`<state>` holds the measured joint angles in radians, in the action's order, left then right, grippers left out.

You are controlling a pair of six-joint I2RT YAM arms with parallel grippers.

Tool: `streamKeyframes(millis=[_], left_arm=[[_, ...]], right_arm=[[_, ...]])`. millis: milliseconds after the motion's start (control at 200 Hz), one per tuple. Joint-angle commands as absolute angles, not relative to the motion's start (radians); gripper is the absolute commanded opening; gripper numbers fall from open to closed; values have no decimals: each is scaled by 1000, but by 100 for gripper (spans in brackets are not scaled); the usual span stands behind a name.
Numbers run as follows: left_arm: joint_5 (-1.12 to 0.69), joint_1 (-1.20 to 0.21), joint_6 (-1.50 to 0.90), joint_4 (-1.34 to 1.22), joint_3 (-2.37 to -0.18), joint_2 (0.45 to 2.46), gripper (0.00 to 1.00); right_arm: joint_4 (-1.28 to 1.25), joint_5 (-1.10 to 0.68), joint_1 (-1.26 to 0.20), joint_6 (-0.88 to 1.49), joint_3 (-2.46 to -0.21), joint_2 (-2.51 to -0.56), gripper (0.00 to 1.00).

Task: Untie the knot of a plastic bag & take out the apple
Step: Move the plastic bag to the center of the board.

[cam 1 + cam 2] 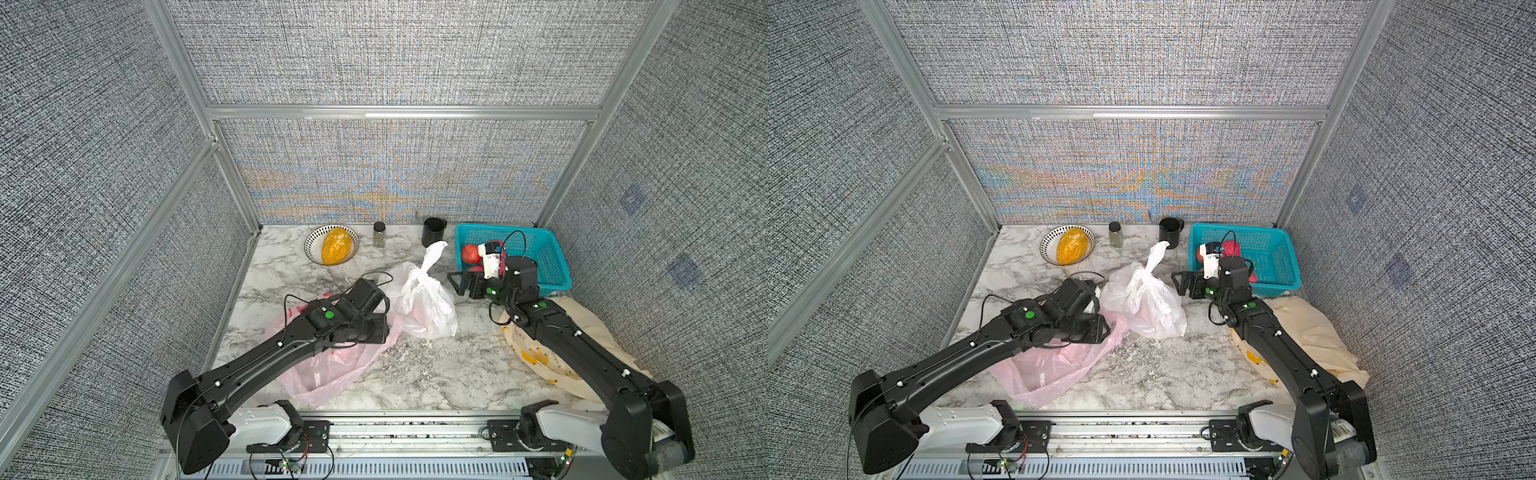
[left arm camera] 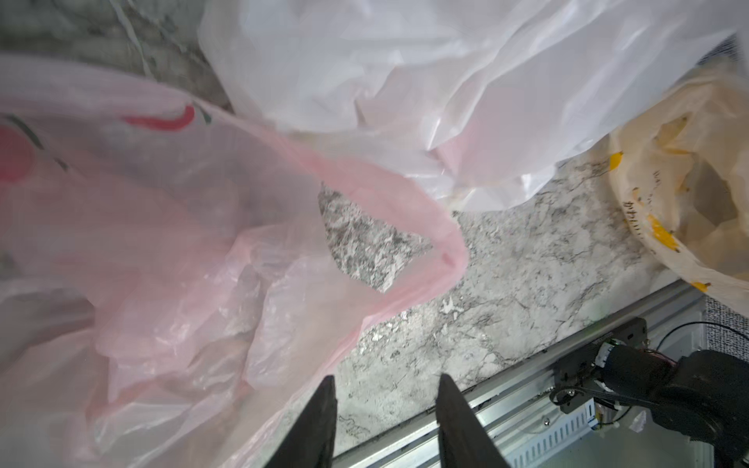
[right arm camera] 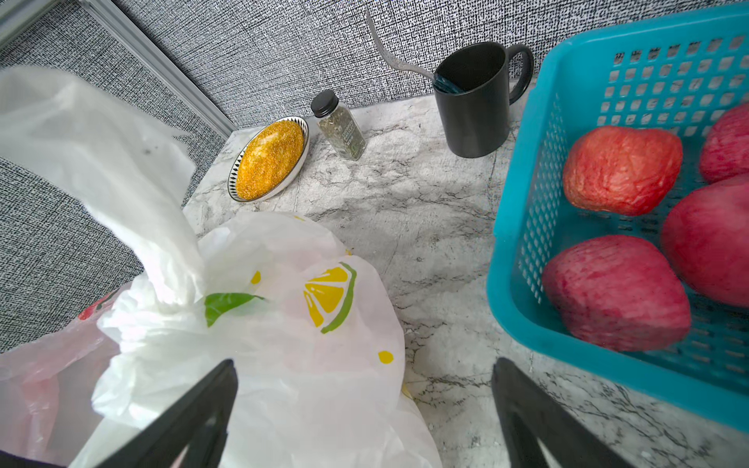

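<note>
We cannot see what lies inside the knotted white bag [image 1: 428, 307] at the centre of both top views, the blue basket [image 3: 527, 182] runs off the right edge of the right wrist view, and the label on the jar [image 3: 342, 129] is too small to read.

The left arm [image 1: 266, 357] and right arm [image 1: 582, 345]: black shells, green dots, thin cables, white bases.

bright even light, soft shadows, moiré on back wall [image 1: 386, 187], pink bag [image 2: 142, 243] blurred
</note>
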<state>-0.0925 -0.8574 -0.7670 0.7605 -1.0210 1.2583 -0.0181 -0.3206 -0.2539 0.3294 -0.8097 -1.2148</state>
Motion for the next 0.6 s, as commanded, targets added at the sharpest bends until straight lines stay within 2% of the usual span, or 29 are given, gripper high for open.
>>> streamKeyframes(millis=[0,170,280,596], left_arm=[[-109,-857,-890,775,-955,1290,43],[-81,-793,-921,722,-895,1390,47],[-114,-688,-919,625,-840,1425,48],[-3,-427,-934,498,-789,1421,49]], right_arm=[[-51,-313,-253,310,-808,-1210,98],[-22,-283,-251,296,-822,-1195,98],[-19,-277,-246,296,-818,-1180,98],[5,-258,-234,290,-808,-1141,98]])
